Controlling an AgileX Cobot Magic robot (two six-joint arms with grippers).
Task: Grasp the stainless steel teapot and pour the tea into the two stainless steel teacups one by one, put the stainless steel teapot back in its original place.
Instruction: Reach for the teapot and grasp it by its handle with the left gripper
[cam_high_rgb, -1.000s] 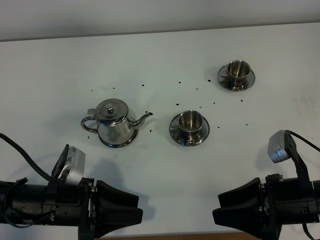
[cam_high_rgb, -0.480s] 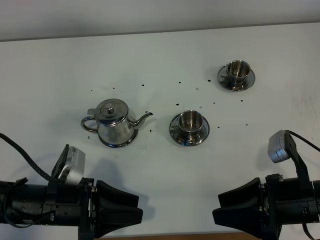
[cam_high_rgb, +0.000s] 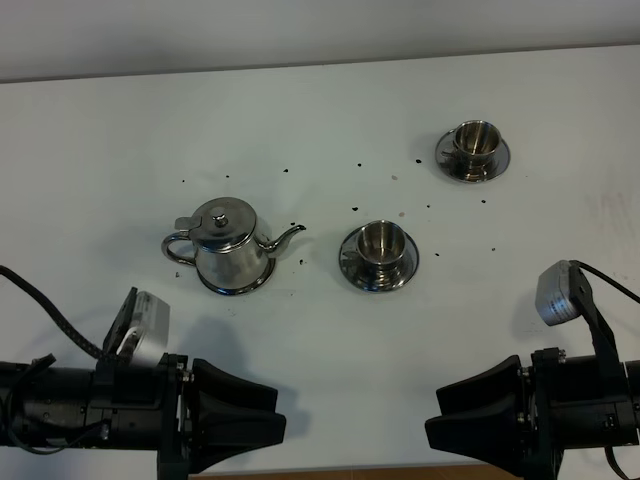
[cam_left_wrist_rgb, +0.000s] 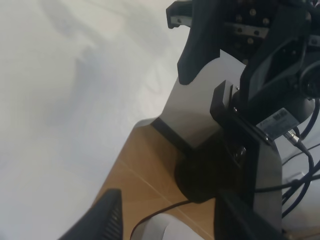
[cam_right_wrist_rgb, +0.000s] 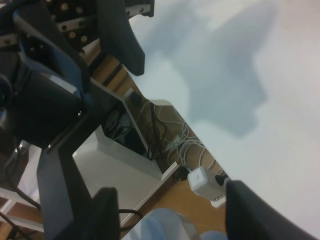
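Stainless steel teapot (cam_high_rgb: 228, 248) upright; left gripper (cam_high_rgb: 278, 418) well apart on robot's side of it, jaws part open, empty; right gripper (cam_high_rgb: 435, 418) likewise; near teacup (cam_high_rgb: 378, 243) just past spout, far teacup (cam_high_rgb: 475, 140) beyond; dark specks (cam_high_rgb: 292, 222) around spout

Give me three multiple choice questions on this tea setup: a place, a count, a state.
1. Seen from above, the teapot stands where from the nearer teacup? A left B right C behind
2. Teacups on saucers? A one B two C three
3. The left gripper and right gripper are: A open, empty B holding the teapot C holding cups
Answers: A, its spout points right at that cup; B, the farther teacup makes two; A, jaws apart, nothing between.
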